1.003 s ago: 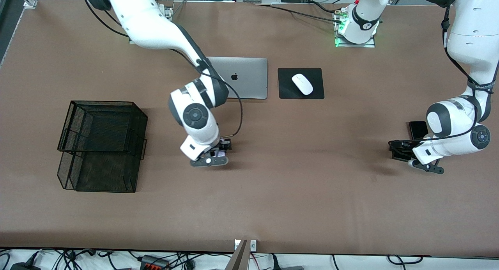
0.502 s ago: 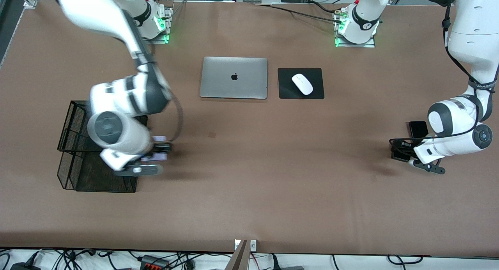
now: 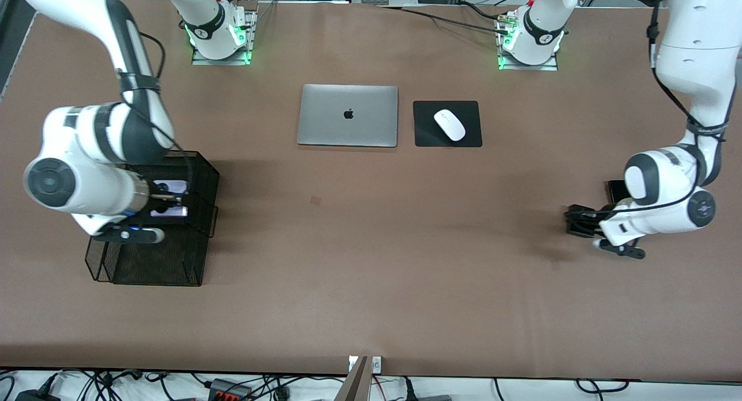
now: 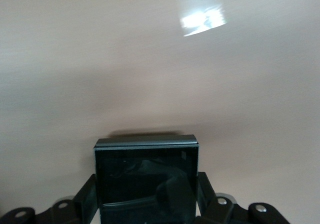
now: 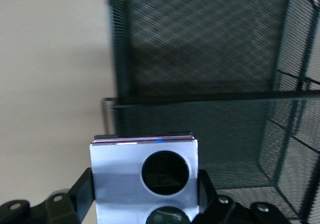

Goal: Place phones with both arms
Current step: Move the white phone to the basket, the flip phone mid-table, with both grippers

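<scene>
Right gripper (image 3: pixel 168 206) is over the black mesh tray (image 3: pixel 152 215) at the right arm's end of the desk (image 3: pixel 371 273), fingers clamped on the lilac-white phone (image 3: pixel 169 199). Right wrist view adds what the front view can't: two round black lenses on the phone's face (image 5: pixel 144 176) and the mesh tray's wall (image 5: pixel 200 49) right under it. A second ago this arm was mid-desk in front of the closed laptop (image 3: pixel 348 115); it has swung across with the phone.

White mouse (image 3: pixel 450 124) sits on its black pad (image 3: pixel 447 123) beside the laptop, unmoved.

Left gripper (image 3: pixel 579 222) is at the left arm's end of the desk, fingers closed on the squarish black phone (image 3: pixel 577 230); they were wide a second ago. Left wrist view shows that phone (image 4: pixel 146 176) pinched between both fingers (image 4: pixel 86 200) over bare desk. The longer black slab (image 3: pixel 615 189) lies beside the left wrist, mostly hidden.
</scene>
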`<state>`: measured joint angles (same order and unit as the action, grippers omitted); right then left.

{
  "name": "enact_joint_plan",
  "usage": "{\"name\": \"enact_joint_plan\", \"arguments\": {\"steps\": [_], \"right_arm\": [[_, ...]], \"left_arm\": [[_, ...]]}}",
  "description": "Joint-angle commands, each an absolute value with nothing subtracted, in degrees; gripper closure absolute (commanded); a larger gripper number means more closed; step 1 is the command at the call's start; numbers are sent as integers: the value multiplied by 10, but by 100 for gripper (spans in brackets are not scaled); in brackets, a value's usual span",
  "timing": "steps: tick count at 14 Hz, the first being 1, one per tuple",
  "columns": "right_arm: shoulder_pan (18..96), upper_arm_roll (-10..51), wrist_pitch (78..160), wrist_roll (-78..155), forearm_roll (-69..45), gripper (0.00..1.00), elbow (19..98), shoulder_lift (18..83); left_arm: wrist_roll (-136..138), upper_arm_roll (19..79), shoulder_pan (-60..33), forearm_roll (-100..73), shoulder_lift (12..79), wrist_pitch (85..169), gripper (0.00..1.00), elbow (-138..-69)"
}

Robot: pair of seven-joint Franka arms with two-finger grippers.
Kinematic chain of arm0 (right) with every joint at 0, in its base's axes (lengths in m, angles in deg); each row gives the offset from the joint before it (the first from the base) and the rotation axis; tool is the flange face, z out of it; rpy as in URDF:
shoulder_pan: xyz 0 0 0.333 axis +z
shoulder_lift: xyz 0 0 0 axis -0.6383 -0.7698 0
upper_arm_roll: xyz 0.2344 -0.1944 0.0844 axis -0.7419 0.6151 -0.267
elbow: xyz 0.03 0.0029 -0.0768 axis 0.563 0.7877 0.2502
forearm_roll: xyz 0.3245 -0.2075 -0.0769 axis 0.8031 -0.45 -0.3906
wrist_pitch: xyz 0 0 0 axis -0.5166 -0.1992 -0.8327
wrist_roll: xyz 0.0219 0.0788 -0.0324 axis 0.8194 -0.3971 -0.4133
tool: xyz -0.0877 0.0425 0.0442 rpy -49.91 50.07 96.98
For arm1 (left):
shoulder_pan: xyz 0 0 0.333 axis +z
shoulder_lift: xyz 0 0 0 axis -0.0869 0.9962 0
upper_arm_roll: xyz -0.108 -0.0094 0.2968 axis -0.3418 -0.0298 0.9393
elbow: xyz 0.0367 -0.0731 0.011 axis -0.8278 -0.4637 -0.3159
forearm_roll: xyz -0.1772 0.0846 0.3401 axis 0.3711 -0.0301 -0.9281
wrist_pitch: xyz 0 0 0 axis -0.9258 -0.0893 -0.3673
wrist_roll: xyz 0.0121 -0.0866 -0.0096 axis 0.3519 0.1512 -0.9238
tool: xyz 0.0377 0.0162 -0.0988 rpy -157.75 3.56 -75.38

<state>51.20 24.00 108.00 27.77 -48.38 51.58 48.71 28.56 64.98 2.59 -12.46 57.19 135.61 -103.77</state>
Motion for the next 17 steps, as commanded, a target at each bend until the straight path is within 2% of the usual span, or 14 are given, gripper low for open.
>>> {"name": "enact_joint_plan", "arguments": {"steps": [1,4,7,12,13,14,15,17], "right_arm": [[502,230,1090,287,-478,69,547,504],[497,230,1086,279,-477,69,561,506],[488,230,1092,279,-477,68,575,505],[485,230,1121,278,-476,66,576,488],[485,230,1125,277,-476,53,576,482],[485,230,1128,271,-476,29,576,478],[485,230,1129,264,-476,0,575,476],[486,230,1122,262,-477,0,568,482]], "left_arm": [[195,663,-62,-53,536,1281,67,-1012],[30,665,-148,-5,550,1234,67,-935],[-91,681,-238,75,593,1227,67,-854],[-340,856,-438,285,719,1238,67,-679],[-363,873,-460,320,733,1247,67,-665],[-386,876,-469,355,738,1268,67,-665],[-411,876,-476,389,742,1305,67,-665],[-487,876,-491,435,755,1371,66,-663]]}}
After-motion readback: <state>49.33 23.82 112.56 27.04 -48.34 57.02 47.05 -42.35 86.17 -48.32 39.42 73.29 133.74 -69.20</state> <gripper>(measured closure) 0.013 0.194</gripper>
